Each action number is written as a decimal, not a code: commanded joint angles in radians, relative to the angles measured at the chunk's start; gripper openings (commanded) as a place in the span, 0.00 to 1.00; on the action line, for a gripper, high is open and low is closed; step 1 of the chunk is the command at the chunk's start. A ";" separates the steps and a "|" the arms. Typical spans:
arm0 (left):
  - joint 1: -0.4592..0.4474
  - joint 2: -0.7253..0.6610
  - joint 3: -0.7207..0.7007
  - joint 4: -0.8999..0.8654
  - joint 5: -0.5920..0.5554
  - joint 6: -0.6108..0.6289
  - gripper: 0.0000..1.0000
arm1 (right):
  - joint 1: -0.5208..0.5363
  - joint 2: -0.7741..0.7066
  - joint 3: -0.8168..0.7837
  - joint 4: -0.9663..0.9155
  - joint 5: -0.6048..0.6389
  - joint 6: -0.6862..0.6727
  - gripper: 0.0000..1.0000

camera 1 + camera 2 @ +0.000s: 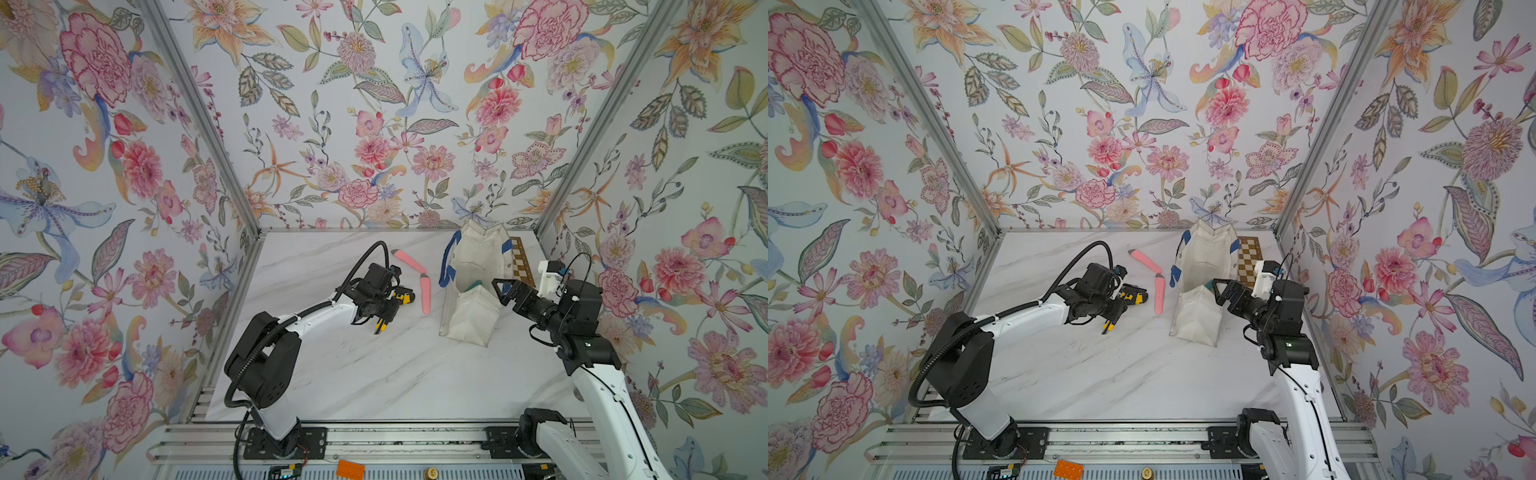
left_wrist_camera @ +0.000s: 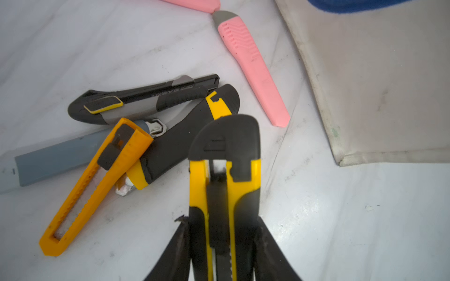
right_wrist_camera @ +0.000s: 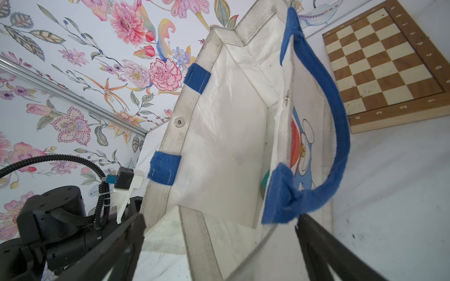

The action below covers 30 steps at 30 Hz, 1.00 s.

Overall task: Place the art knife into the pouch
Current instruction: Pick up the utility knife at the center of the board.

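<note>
Yellow-black art knife clamped in left hand, over the desk, beside the knife pile. Pink knife lies between it and the pouch. Pouch upright, mouth gaping; white canvas, blue straps. Right hand spread wide around its near corner, gripping nothing. Chessboard behind the pouch. Open marble in front.

The pouch is white with blue straps, the chequered board brown-and-cream.
</note>
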 commanded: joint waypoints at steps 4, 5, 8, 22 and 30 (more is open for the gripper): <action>-0.015 -0.047 0.074 -0.019 -0.033 -0.010 0.18 | -0.001 -0.015 -0.027 0.038 -0.020 0.024 0.99; -0.017 -0.051 0.078 -0.019 -0.031 -0.010 0.18 | -0.001 -0.014 -0.028 0.041 -0.020 0.025 0.99; -0.025 -0.050 0.108 -0.025 -0.028 -0.007 0.18 | -0.001 -0.011 -0.029 0.045 -0.021 0.029 0.99; -0.067 -0.007 0.384 -0.053 -0.007 0.023 0.16 | 0.000 -0.011 -0.025 0.051 -0.015 0.022 0.99; -0.089 0.055 0.530 -0.060 0.021 0.042 0.15 | 0.000 -0.021 -0.032 0.042 0.006 0.015 0.99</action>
